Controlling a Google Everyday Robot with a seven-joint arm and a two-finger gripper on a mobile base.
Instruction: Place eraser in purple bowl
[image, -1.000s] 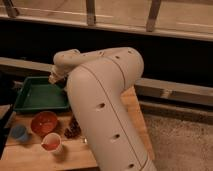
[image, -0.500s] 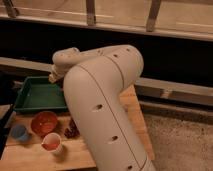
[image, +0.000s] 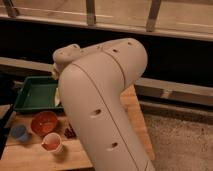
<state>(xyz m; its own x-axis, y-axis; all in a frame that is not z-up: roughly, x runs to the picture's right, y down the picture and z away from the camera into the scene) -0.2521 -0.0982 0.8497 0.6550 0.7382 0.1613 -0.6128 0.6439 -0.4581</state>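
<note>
Across the middle of the camera view the robot's pale arm (image: 105, 105) fills most of the scene, bent at a rounded elbow and reaching down toward the left. The gripper lies somewhere behind that bulk, mostly out of sight; it is nearly closed, but whether it is holding anything cannot be told. Under the arm sits a wooden table (image: 135, 112). At its far left a green tray (image: 30, 95) holds a pale piece (image: 57, 98) at its right end, partly cut off by the arm. Nearer the camera stands an orange-red bowl (image: 44, 121); nothing can be made out inside it. Left of the bowl is a blue cup (image: 20, 132), and in front of it a light cup (image: 52, 142) with something red inside. A small dark reddish shape (image: 70, 132) peeks out at the arm's edge; what it is cannot be told. Neither the eraser nor the purple bowl shows — both are hidden. Compared with half a second ago, the arm has moved up slightly, and every container sits in the same place.
</note>
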